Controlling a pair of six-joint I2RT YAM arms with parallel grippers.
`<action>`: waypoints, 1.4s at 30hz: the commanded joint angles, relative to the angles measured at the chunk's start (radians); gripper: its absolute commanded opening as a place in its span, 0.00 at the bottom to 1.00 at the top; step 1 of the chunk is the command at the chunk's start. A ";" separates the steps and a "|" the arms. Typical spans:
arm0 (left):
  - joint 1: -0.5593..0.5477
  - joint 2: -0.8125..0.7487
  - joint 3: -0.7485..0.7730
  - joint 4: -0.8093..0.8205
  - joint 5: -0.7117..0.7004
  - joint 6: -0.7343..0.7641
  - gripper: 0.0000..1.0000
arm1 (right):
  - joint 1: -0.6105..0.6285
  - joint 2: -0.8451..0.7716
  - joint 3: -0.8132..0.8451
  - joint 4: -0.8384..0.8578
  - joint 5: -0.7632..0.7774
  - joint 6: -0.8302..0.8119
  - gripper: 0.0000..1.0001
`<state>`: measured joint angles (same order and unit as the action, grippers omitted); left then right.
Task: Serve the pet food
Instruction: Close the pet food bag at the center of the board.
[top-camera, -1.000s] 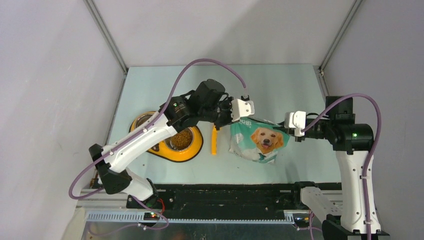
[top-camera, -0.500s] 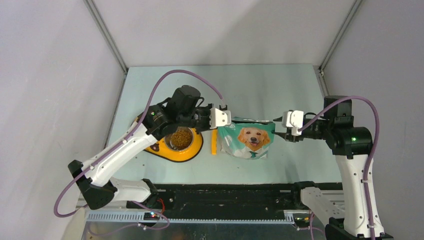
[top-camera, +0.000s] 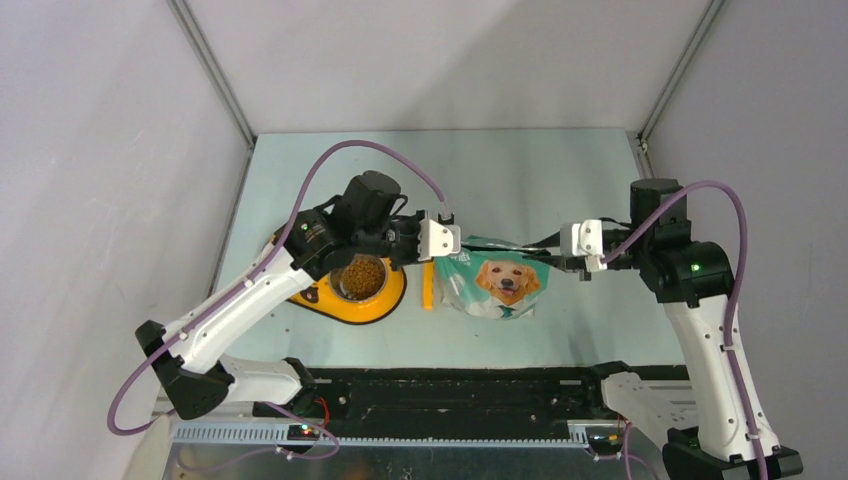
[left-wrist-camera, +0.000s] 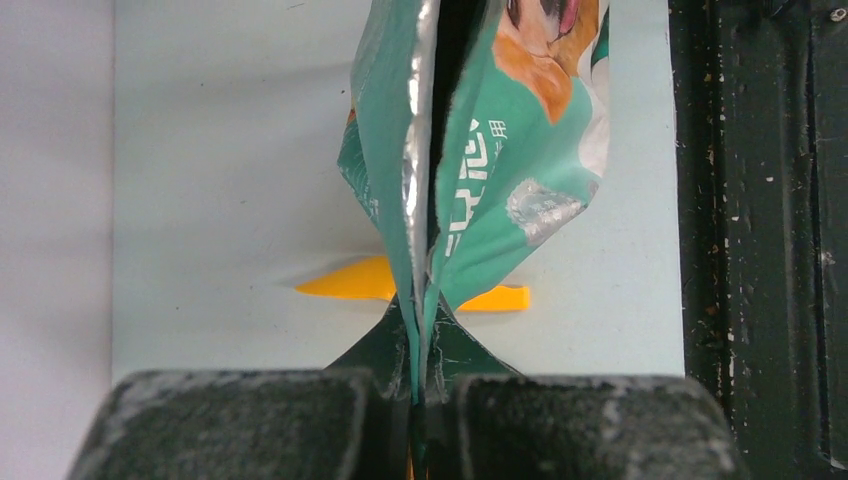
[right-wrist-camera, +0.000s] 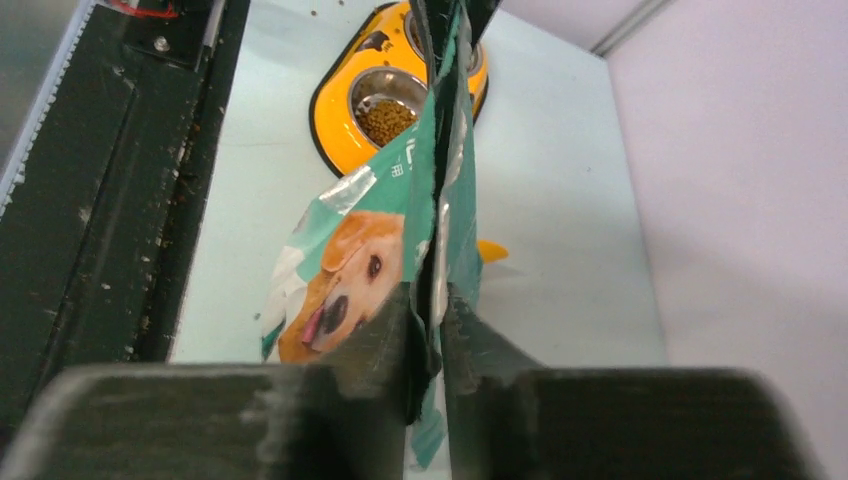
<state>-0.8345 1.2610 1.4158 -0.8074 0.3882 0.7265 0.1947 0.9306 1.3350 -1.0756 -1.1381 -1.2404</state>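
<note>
Where both arms reach inward from the near edge, the pale green table (top-camera: 560, 180) carries all items listed.

Left arm (top-camera: 250, 290): white and black, stretched diagonally over the feeder toward the centre.

Right arm (top-camera: 700, 320): white and black, upright at the right side, its wrist turned leftward.

Bag (top-camera: 500, 285): green and white with a dog's picture. It hangs upright between the two grippers, its top edge stretched from one to the other.

Feeder (top-camera: 390, 300): yellow, with two steel bowls, left of the bag and partly under the left arm.

Left gripper (top-camera: 443, 250): clenched on the bag's left top corner. The wrist view shows the fingers (left-wrist-camera: 250, 425) pressed together on the foil edge.

Right gripper (top-camera: 562, 245): at the bag's right top corner. The bag's edge runs between the fingers (right-wrist-camera: 230, 420), with a narrow gap around it. Whether they press on it cannot be told.

Scoop (top-camera: 429, 285): orange plastic, flat on the table between feeder and bag, untouched.

Pet food (top-camera: 362, 277): small brown pellets heaped in the feeder's bowl nearer the scoop, just beneath the left wrist.
</note>
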 joint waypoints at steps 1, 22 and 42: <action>0.012 -0.058 0.027 -0.001 0.037 0.024 0.00 | 0.036 -0.001 0.003 0.086 0.021 0.098 0.02; 0.013 -0.148 -0.109 0.001 0.068 0.074 0.00 | -0.022 -0.100 -0.117 0.544 0.111 0.647 0.11; 0.013 -0.156 -0.124 0.056 0.092 0.052 0.00 | 0.192 -0.027 -0.109 0.375 0.173 0.376 0.19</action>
<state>-0.8314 1.1500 1.2808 -0.7238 0.4500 0.7780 0.3496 0.8967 1.1908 -0.6930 -1.0122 -0.8211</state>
